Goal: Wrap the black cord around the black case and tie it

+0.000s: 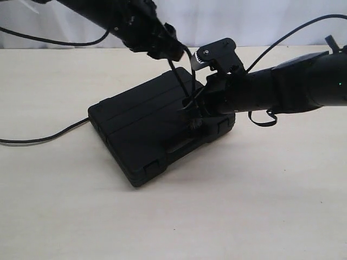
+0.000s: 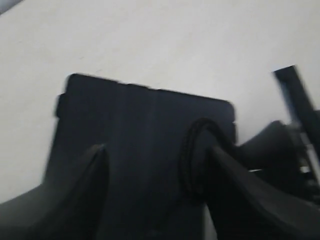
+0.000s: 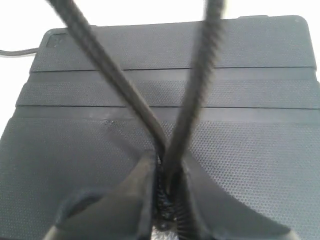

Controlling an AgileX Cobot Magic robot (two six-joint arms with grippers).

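The black case point(image 1: 146, 124) is lying flat on the worktop point(image 1: 260, 206). Right fingers point(image 3: 140, 185) are pinching two strands of the black cord point(image 3: 192, 100) over its lid, hiding the crossing. Left fingers point(image 2: 92, 180) are standing wide apart; blur is obscuring whether the cord is touching one.

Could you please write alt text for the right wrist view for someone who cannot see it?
The right hand pinches two strands of black cord that spread apart in a V over the grooved lid of a black case on a pale table.
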